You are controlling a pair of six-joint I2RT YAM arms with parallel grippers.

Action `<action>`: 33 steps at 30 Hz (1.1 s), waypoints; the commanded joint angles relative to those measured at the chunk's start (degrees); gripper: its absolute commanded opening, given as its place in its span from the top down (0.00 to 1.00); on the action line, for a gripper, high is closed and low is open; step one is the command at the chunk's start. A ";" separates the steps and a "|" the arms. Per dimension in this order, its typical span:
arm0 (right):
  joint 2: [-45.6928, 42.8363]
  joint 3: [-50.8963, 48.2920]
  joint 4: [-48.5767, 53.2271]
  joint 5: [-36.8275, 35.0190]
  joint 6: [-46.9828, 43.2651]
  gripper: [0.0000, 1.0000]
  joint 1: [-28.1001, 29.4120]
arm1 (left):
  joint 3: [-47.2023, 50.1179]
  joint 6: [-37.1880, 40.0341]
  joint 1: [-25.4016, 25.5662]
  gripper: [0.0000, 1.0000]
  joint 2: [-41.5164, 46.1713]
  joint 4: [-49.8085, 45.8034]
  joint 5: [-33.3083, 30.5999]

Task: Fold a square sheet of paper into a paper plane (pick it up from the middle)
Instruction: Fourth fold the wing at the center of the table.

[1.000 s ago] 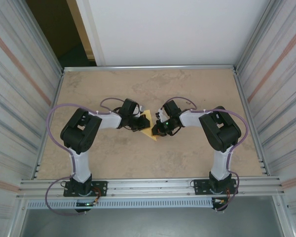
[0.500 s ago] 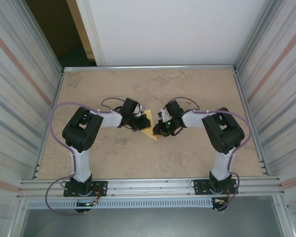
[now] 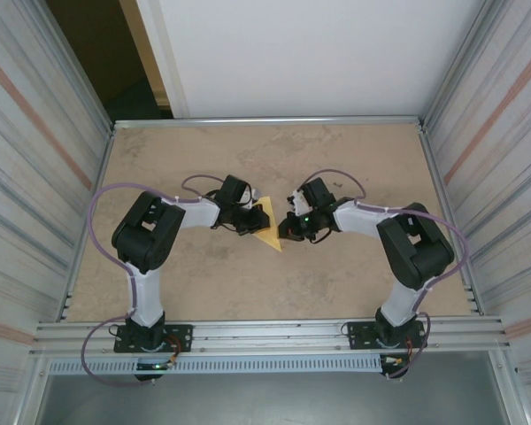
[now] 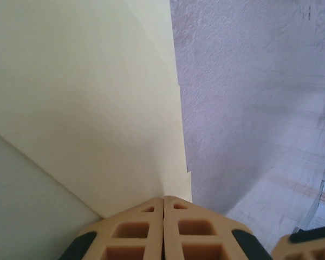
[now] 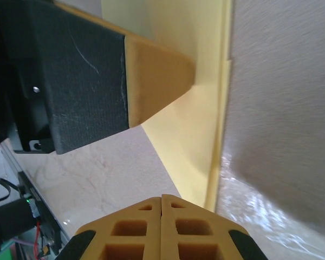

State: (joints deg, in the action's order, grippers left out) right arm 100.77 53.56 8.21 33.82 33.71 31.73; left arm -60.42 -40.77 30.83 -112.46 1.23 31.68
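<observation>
Pressing on the yellow paper (image 4: 97,108), the left claw (image 4: 163,199) is holding it down under tightly closed tips, the sheet fanning out just ahead. The right claw (image 5: 162,197) is rising with tips pressed together, the paper's layered edge lying just ahead and rightward; whether it is nipping that edge is unclear. Creasing well is probably calling for the left anchoring firmly while the right is sliding low along the fold.

Tight at centre: left gripper (image 3: 254,221) and right gripper (image 3: 288,232) nearly tip to tip, folded paper (image 3: 268,232) between. Wide passage over bare table (image 3: 336,159) beyond; hemmed sideways by corrugated walls (image 3: 35,177).
</observation>
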 commanded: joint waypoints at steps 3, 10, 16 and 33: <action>3.91 3.19 -0.18 0.94 0.43 0.94 0.99 | 0.56 -0.79 -0.44 0.91 -1.88 -6.07 -4.44; 7.15 4.91 2.05 -0.57 -0.48 0.95 1.15 | 0.10 -1.24 -0.44 0.91 -2.17 -7.19 -4.89; 8.81 4.30 4.07 -0.95 -0.75 0.95 1.15 | -0.48 -1.30 -0.37 0.92 -2.32 -9.67 -6.24; -6.13 -9.48 5.27 -0.18 1.42 0.95 1.58 | -2.43 -2.23 -0.40 0.94 -3.13 -13.19 -7.98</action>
State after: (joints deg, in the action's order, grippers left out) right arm 97.93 44.31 9.04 34.63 34.11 32.95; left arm -63.64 -42.48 30.87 -112.68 -6.00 29.91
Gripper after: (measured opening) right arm 0.064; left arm 0.067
